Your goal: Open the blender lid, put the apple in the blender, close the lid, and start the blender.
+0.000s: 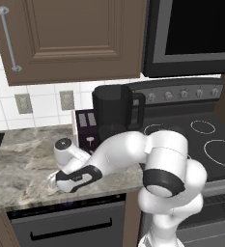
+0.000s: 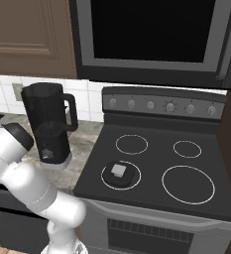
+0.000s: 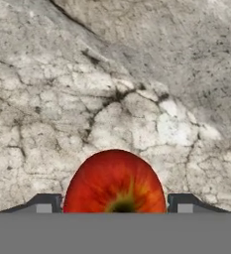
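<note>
Gripper (image 3: 115, 207) low over the veined grey marble counter (image 3: 62, 89); apple (image 3: 115, 183) sits between its fingertips (image 3: 43, 203), one at each side, contact not clear. Blender (image 1: 113, 112) stands beyond, jar uncovered, by the tiled wall. Blender lid (image 2: 119, 171) lies far off on the black stove's (image 2: 196, 198) front-left burner.

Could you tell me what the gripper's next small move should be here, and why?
Probably finish closing on the apple, then lift. The apple sits between the fingertips on the counter, and the lid already lies on the stove, leaving the blender open.
</note>
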